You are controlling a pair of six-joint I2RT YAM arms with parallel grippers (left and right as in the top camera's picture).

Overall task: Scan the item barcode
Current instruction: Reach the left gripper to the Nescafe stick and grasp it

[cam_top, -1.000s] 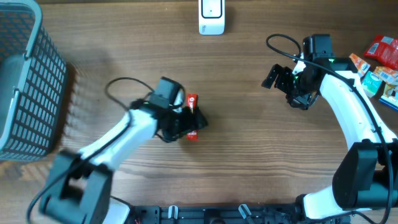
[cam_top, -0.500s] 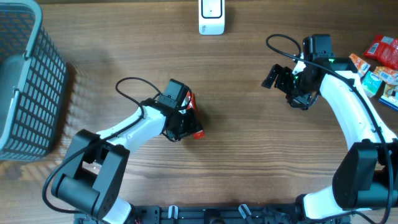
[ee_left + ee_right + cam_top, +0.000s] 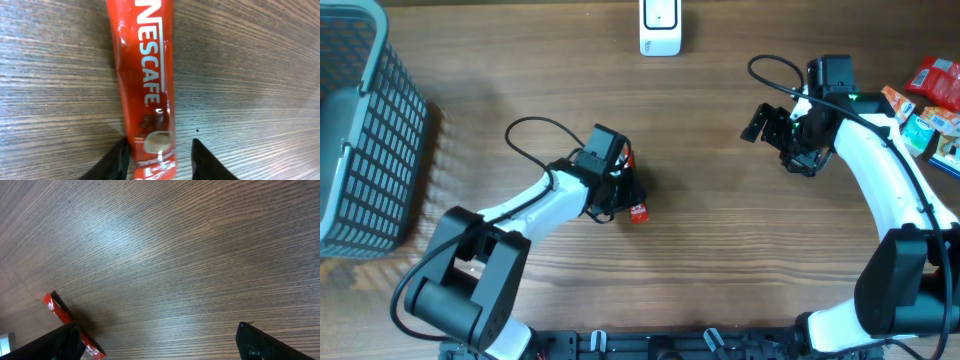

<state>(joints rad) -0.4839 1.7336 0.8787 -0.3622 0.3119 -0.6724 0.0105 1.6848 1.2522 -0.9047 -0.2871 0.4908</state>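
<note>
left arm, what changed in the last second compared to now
The left arm swung in over the red Nescafe sachet and the left gripper narrowed around its end; one finger is at its edge, the other still apart, so no firm hold yet. The sachet lies about where it was. The right gripper, open, the scanner and the basket stayed put.
</note>
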